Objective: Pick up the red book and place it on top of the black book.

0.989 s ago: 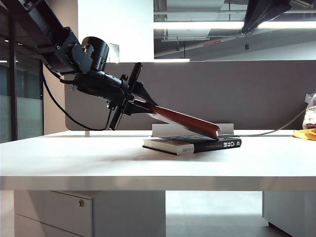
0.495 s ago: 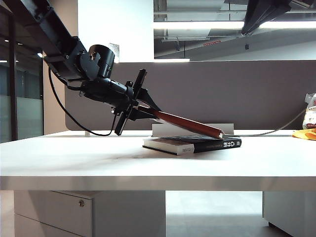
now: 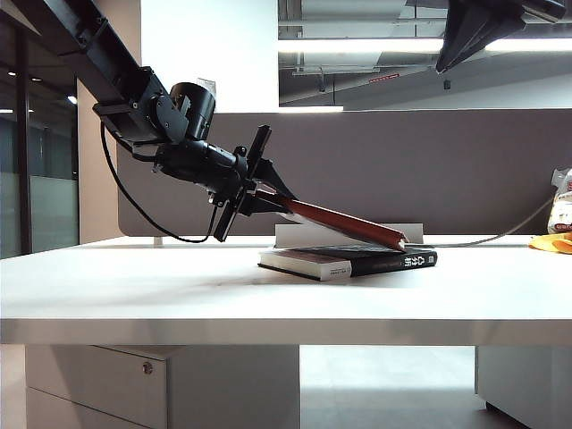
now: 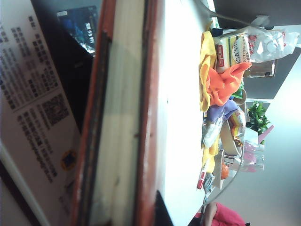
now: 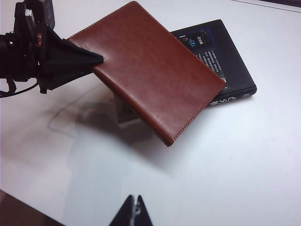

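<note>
Gripping red book (image 3: 335, 219), left gripper (image 3: 268, 198) tilts it onto black book (image 3: 357, 259); right gripper (image 5: 135, 207) pinched together (empty), aloft.

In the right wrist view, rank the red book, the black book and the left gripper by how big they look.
1. red book, nearer the camera.
2. left gripper and visible arm.
3. black book, mostly hidden; true size unsure.

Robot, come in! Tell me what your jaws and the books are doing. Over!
Left gripper shut on red book, tilted, far corner resting on black book. Right gripper shut, empty, above table. Nothing in the way.
</note>
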Controlling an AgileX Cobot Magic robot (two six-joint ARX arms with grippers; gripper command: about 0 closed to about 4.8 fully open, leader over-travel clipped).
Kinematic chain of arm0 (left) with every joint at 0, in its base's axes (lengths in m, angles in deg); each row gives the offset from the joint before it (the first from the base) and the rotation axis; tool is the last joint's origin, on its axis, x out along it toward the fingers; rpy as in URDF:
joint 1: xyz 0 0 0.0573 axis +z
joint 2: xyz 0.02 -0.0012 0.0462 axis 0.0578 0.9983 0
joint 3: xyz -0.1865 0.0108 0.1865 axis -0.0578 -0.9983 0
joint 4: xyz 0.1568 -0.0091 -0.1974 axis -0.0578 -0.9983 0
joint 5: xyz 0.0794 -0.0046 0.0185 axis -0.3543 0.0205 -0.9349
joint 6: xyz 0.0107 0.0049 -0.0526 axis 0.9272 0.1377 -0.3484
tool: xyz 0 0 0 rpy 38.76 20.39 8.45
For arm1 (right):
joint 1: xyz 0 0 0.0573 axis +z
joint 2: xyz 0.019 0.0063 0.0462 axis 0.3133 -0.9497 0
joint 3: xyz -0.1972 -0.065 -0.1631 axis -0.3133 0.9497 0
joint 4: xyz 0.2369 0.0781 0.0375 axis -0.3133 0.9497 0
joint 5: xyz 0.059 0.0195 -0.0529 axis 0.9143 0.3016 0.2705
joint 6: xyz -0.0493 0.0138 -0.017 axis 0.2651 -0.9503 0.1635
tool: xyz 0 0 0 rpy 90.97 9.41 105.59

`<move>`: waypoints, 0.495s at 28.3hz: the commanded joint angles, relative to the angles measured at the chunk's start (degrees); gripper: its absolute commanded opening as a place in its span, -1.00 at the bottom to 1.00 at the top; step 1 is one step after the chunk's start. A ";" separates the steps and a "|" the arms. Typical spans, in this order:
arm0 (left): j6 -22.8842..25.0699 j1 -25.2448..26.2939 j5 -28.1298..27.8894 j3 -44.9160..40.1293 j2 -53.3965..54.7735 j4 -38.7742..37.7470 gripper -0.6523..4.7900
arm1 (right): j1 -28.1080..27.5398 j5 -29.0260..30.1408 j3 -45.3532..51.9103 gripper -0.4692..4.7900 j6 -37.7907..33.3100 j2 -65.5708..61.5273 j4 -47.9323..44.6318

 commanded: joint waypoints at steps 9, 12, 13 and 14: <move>3.93 0.46 0.04 0.55 -0.44 1.03 -0.52 | 0.04 0.11 -0.17 -0.84 0.15 0.26 2.19; 5.64 0.46 0.07 0.55 -0.44 0.98 -0.48 | 0.04 0.11 -0.17 -0.84 0.13 0.26 2.62; 6.34 0.46 0.07 0.55 -0.44 0.98 -0.47 | 0.04 0.11 -0.17 -0.84 0.15 0.26 2.89; 6.67 0.46 0.07 0.55 -0.44 0.98 -0.43 | 0.04 0.11 -0.17 -0.84 0.15 0.26 3.15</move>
